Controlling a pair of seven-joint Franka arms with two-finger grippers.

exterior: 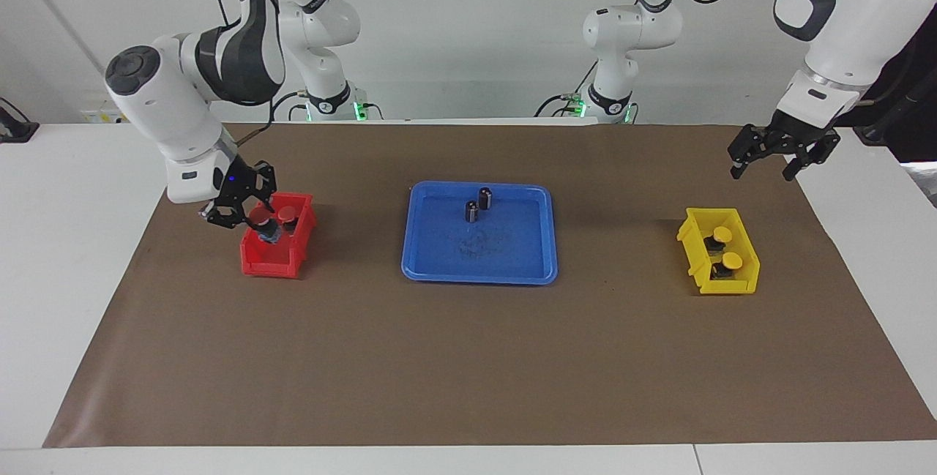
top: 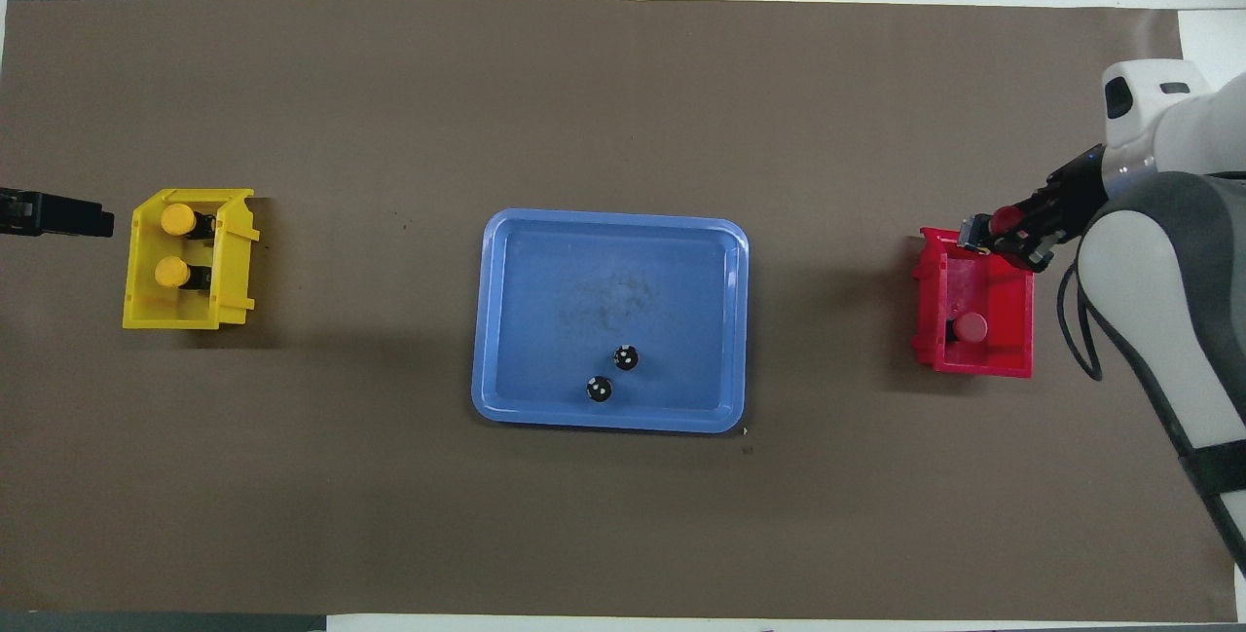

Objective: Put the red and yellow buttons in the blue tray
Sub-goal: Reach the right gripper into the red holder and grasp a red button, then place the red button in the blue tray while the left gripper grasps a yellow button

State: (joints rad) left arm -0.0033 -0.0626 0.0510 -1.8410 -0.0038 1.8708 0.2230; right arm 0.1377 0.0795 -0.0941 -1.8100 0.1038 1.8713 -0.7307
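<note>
One red button (exterior: 262, 220) sits clenched in your right gripper (exterior: 252, 219) over the red bin (exterior: 272, 263); light, rigid, slick-capped, so hold its black body. Left gripper (exterior: 782, 160) moves, fingers spread; blue tray (exterior: 527, 270) well apart.

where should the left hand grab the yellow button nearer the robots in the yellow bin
Grip the black body just under the yellow cap of that yellow button, coming down from above into the open top of the yellow bin. The button appears to stand upright, so the cap overhangs and the bin walls block a sideways approach. The left hand hangs above the mat, beside the bin.
</note>
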